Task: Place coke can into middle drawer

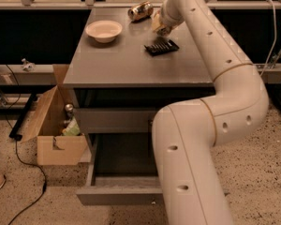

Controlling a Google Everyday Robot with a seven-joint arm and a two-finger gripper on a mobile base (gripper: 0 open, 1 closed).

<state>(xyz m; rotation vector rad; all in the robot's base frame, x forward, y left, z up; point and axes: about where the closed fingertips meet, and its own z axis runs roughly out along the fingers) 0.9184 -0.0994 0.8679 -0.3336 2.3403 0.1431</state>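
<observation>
Middle drawer [122, 196] stands pulled out; pincer [160, 26] near brownish-gold can [140, 11].

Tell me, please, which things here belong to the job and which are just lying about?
Job: middle drawer, pulled open; gripper, far across the cabinet top; coke can, in the gripper.
Lying about: bowl, brownish-gold can, black packet, cardboard box.

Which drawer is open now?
The middle drawer, the lower one, stands pulled out; the upper drawer is shut. The claw is over the tabletop beside the gold can.
</observation>
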